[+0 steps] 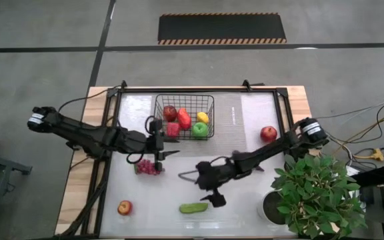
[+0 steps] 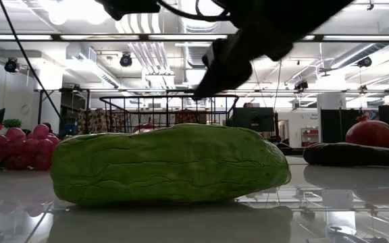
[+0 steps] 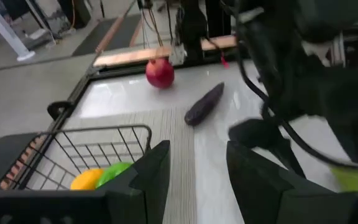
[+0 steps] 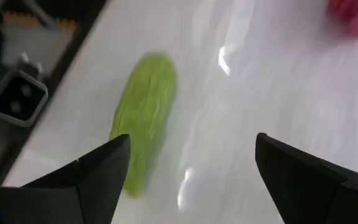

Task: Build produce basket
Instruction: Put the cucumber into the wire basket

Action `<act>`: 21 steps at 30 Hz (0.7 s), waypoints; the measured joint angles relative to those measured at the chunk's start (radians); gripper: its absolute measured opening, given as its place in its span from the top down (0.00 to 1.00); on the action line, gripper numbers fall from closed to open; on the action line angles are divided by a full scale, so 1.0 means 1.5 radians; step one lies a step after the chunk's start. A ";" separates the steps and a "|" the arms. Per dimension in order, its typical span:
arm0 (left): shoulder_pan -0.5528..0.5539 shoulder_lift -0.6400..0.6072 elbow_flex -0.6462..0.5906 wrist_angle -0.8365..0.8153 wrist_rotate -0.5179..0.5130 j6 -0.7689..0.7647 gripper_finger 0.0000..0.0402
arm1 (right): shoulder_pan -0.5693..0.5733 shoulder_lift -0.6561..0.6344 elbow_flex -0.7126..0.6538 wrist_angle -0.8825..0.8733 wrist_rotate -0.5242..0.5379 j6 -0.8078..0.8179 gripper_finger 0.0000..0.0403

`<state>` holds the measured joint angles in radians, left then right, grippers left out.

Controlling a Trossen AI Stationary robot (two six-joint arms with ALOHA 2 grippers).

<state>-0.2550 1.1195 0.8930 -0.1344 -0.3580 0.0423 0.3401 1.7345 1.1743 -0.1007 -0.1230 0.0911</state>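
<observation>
Looking straight down on a white table (image 1: 245, 200), a black wire basket (image 1: 184, 100) sits at about 12 o'clock from the table's centre. Inside it lie a dark red apple (image 1: 170, 113), a red pepper (image 1: 184, 119), a lemon (image 1: 203, 117) and a green apple (image 1: 200, 129). The left gripper (image 1: 163, 145) hangs just beside the basket's near left corner, its fingers (image 3: 145, 180) spread with nothing between them. Purple grapes (image 1: 149, 167) lie just below it, at 9 o'clock. The right gripper (image 1: 215, 193) hovers near the centre, fingers (image 4: 98, 177) spread wide and empty, above a green cucumber (image 1: 193, 208) at 6 o'clock. An eggplant (image 3: 204, 104) lies near the right arm. One red apple (image 1: 268, 134) rests at 2 o'clock, another (image 1: 125, 207) at 8 o'clock. A potted plant (image 1: 315, 190) stands at 4 o'clock.
</observation>
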 joint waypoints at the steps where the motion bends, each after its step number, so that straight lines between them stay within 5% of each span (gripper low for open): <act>1: 0.000 -0.006 -0.004 0.003 0.000 0.002 0.65 | 0.006 0.012 0.019 -0.030 0.004 0.006 0.19; 9: 0.000 -0.033 -0.018 0.001 -0.017 0.022 0.65 | 0.041 0.091 0.130 -0.109 0.012 0.057 0.19; 21: 0.000 -0.038 -0.022 0.004 -0.019 0.046 0.65 | 0.068 0.189 0.172 -0.113 0.012 0.109 0.19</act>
<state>-0.2554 1.0632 0.8593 -0.1280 -0.3870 0.1120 0.4428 2.0179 1.4322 -0.2705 -0.1054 0.2549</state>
